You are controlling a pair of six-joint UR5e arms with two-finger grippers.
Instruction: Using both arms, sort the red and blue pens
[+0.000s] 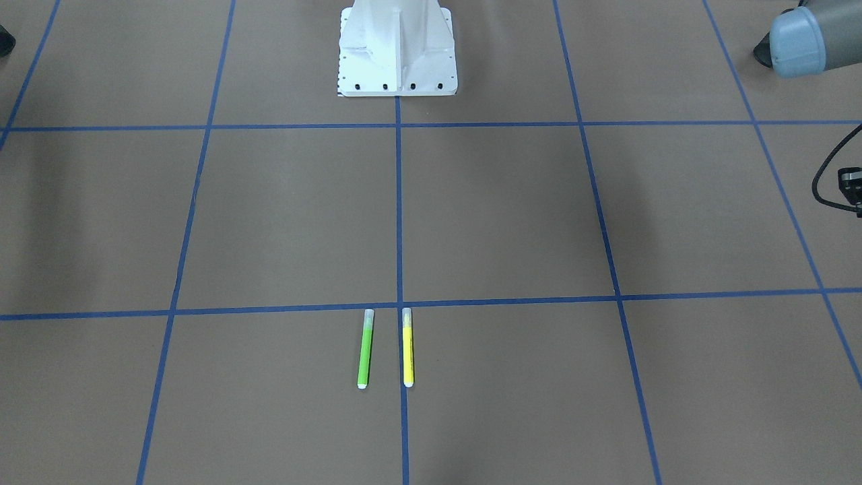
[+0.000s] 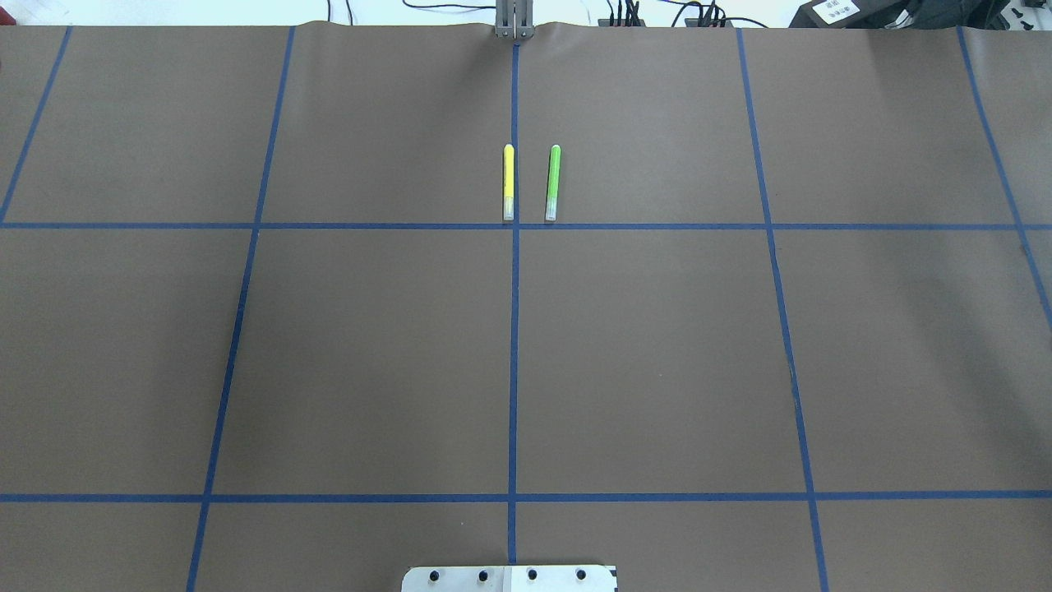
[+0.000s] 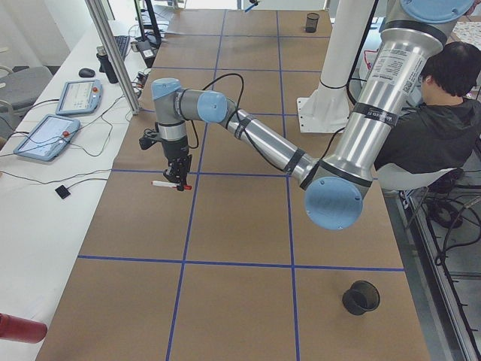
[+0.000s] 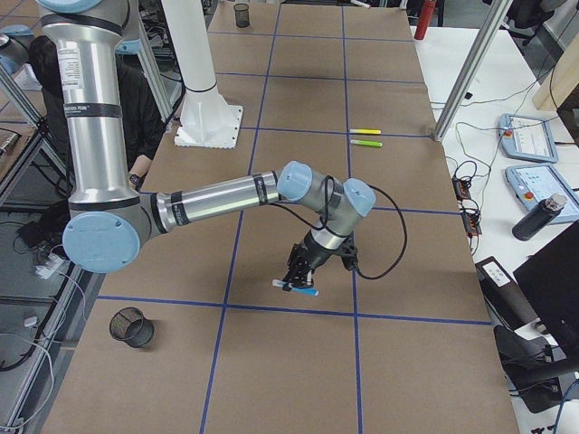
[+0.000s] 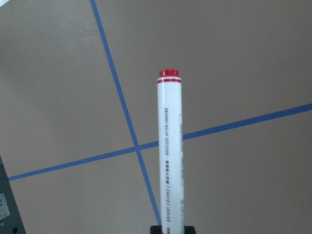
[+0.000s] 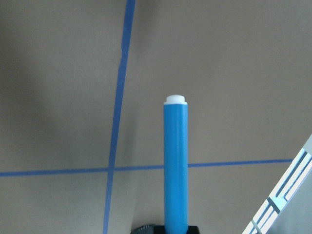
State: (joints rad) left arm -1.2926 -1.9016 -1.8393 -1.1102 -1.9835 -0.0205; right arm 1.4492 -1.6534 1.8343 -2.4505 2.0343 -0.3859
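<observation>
The left arm and the right arm are built alike: silver tube links ringed with black bands and small printed lettering, grey joints, and round pale blue end caps. A black cable loops beside each wrist, above black fingers. The white pedestal widens into a plate edged with dark screws.

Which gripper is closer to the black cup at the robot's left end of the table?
Left. The left gripper, holding the red pen, hovers across the table from the cup; the right gripper, holding the blue pen, is at the opposite end.
</observation>
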